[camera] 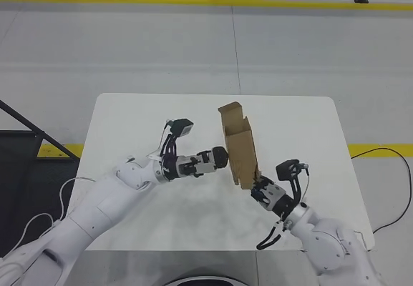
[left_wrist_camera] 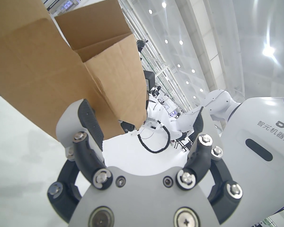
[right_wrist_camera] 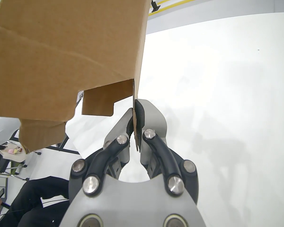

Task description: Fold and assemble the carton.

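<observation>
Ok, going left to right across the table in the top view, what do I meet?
left end effector, open beside the carton → brown cardboard carton, standing partly unfolded → right end effector, shut on the carton's near corner.

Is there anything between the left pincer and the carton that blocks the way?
Nothing visible blocks it. The left pincer is open, and a side wall of the carton lies right in front of it. The right pincer is shut on an edge of the carton.
</observation>
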Controlling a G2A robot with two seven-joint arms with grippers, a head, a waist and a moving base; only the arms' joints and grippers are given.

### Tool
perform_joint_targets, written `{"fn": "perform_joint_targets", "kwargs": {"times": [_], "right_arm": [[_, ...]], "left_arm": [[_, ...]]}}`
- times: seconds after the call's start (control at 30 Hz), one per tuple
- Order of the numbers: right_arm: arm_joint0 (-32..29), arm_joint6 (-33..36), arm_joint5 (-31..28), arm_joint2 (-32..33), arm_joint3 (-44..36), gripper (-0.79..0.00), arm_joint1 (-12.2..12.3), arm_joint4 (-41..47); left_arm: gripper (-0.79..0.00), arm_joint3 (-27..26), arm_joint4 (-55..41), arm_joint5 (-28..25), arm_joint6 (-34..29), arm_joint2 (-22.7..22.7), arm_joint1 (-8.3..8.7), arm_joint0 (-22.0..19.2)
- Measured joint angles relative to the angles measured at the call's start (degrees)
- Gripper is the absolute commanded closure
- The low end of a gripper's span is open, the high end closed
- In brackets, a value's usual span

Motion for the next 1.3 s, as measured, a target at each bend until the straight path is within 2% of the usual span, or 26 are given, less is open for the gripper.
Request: {"fn": "perform_joint_targets", "kwargs": {"times": [0.43,0.67,1.13,1.3], "right_arm": [[0.4,5.9,-4.0,4.2,1.3,0.0,0.6,10.4],[3.7,17.3,-3.7,5.9,3.7,0.0,1.2,20.3],[11.9,43.3,-6.2,9.0,13.1,0.0,3.1,39.7],[15.3,51.4,-4.4,9.0,16.4,0.0,3.8,42.4]], "left_arm": [[-0.785,-6.0,3.8,0.0,0.0,-5.3,5.04,4.9],[-0.785,-8.1,5.8,0.0,0.0,-6.1,7.44,6.2],[-0.785,-10.7,6.4,0.0,0.0,-6.0,10.78,6.7],[-0.785,-13.8,7.7,0.0,0.0,-5.8,13.11,7.2]]}}
